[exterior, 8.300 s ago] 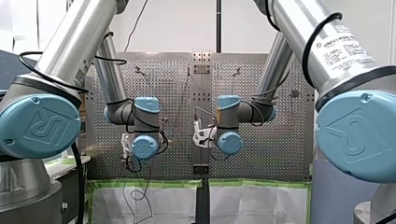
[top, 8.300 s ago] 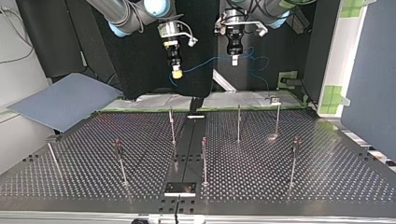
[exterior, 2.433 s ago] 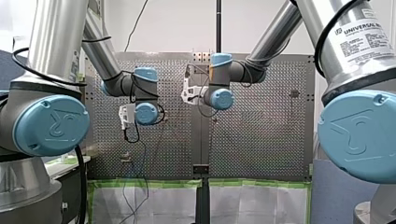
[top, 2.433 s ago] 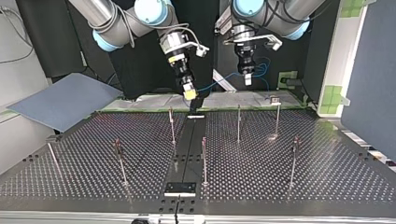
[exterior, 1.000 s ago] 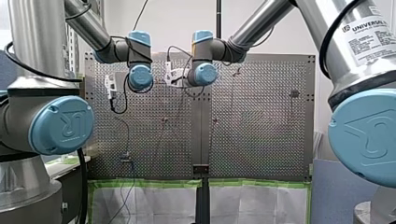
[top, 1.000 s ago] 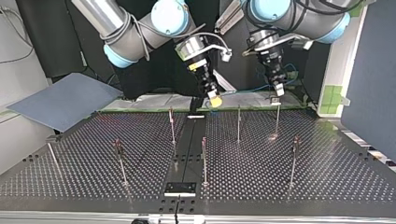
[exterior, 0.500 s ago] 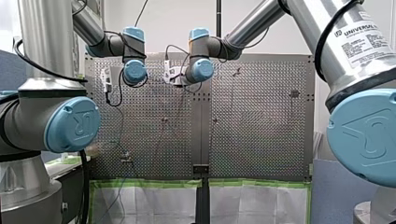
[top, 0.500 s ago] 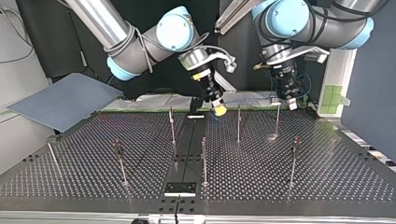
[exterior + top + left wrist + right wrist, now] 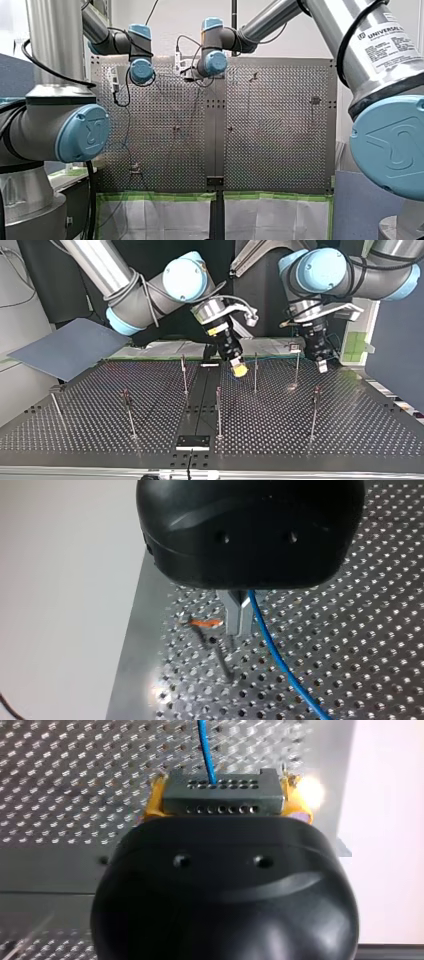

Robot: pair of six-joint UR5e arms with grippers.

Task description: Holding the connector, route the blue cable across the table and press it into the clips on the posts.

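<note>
Right gripper [image 9: 240, 369], yellow pads, hangs tilted over the perforated worktop [image 9: 100, 440] near the middle of the top view, just beside the thin post [image 9: 255, 371] at the far row. In the right wrist view its pads are clamped on the two ends of a grey connector [image 9: 220, 795], which sits square across the fingertips with rows of small holes facing the camera. The blue cable [image 9: 205, 745] leaves the middle of the connector and runs straight away over the holed plate. Left gripper [image 9: 322, 366] is at the top view's right, between the far right post [image 9: 296, 365] and the nearer right post [image 9: 315, 410], tips well above the worktop. In the left wrist view its metal fingers [image 9: 231, 615] are drawn narrow on the cable, which comes out at the fingers and slants off across the plate. Just beside those fingers stands a post top with an orange clip [image 9: 202, 623]; the cable lies apart from the clip, on the other side of the fingers. In the top view a faint blue line spans between the two grippers, behind the far posts. The other posts nearer the camera stand bare. A blue-grey panel [image 9: 65, 347] lies tilted at the top view's left, off the worktop's edge.
</note>
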